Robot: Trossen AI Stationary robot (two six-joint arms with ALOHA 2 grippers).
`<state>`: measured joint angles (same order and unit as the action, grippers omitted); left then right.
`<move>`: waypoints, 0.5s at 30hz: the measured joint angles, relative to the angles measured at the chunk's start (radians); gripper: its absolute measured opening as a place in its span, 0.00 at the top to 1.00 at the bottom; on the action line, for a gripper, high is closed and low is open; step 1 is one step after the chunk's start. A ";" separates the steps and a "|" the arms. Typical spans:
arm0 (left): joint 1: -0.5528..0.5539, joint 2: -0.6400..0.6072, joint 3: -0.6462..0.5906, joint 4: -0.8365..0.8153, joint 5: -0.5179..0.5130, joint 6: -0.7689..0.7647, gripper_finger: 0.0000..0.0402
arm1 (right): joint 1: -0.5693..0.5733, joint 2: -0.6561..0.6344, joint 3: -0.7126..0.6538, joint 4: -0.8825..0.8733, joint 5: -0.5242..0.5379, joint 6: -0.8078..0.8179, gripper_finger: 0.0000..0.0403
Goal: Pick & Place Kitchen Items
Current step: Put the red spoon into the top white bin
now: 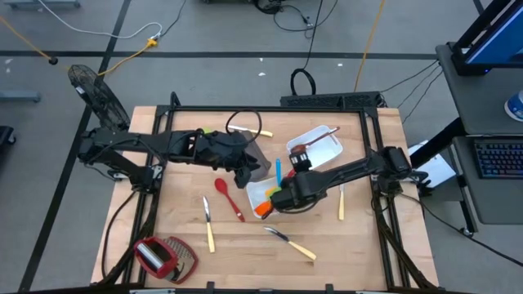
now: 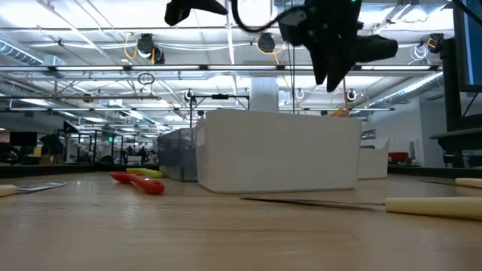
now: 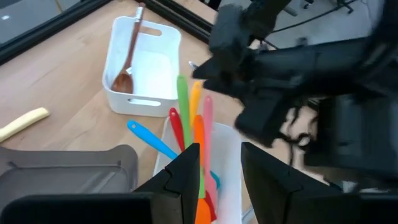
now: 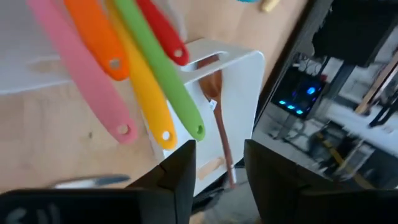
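Observation:
A long white tray point(image 1: 260, 189) in the table's middle holds several kitchen items: pink point(image 4: 81, 68), orange point(image 4: 93, 34), yellow point(image 4: 146, 93), green point(image 4: 163, 74) and red point(image 4: 163, 34) utensils, plus a blue one point(image 3: 149, 138). My right gripper point(image 1: 279, 198) hovers open over this tray's right end, nothing between its fingers point(image 4: 180, 177). My left gripper point(image 1: 245, 175) hangs open just left of the tray, also empty, with its fingers point(image 3: 186, 177) apart. A second white tray point(image 1: 320, 147) holds a brown wooden spoon point(image 3: 127, 56). A red spoon point(image 1: 228, 198) lies on the table.
Pale-handled cutlery lies loose: one piece point(image 1: 208, 222) front left, one point(image 1: 292, 242) front centre, one point(image 1: 341, 202) right, one point(image 1: 249, 131) at the back. A red-and-wire-mesh tool point(image 1: 163, 257) sits at the front left corner. A grey-brown tray point(image 3: 68, 171) is under the left arm.

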<state>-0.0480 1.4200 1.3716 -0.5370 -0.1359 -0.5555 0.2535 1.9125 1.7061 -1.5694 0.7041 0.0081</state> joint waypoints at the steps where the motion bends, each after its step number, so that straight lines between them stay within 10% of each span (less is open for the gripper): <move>1: 0.006 0.000 0.000 -0.007 -0.002 0.000 0.70 | 0.000 -0.014 0.000 0.000 -0.002 0.033 0.69; 15: 0.166 0.000 0.000 -0.018 -0.001 -0.011 0.70 | -0.017 -0.240 -0.012 -0.004 -0.054 0.441 0.97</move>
<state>0.1178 1.4200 1.3716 -0.5549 -0.1370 -0.5666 0.2363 1.6726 1.6937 -1.5730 0.6506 0.4492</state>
